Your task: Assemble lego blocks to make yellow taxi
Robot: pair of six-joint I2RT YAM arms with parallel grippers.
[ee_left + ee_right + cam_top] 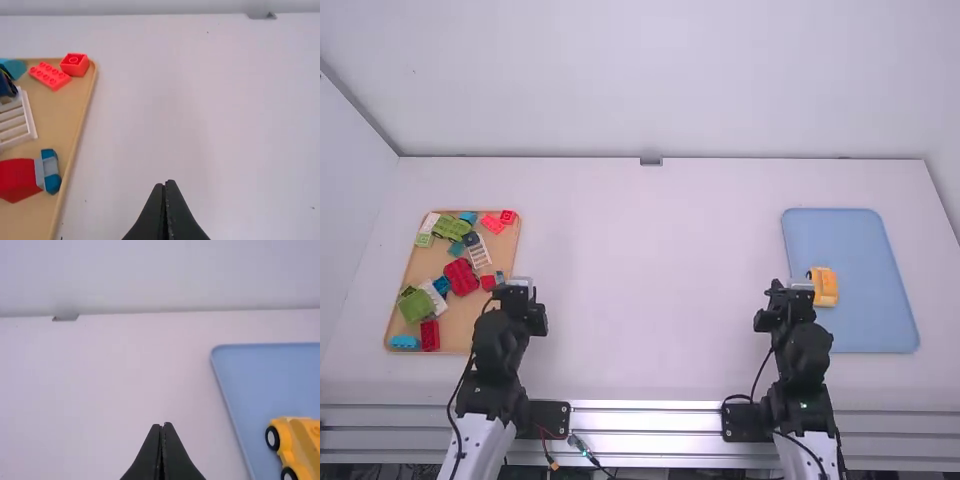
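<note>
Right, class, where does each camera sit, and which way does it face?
High: above and behind the left arm and right arm, both visible, looking forward and down at the table.
Left wrist: on the left arm, facing forward and down past its closed claw.
Right wrist: on the right arm, likewise, past its closed claw.
Shared: high and right wrist show the blue tray and yellow car.

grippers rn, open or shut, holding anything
Left gripper: closed, fingertips together, holding nothing.
Right gripper: closed, fingertips together, holding nothing.
</note>
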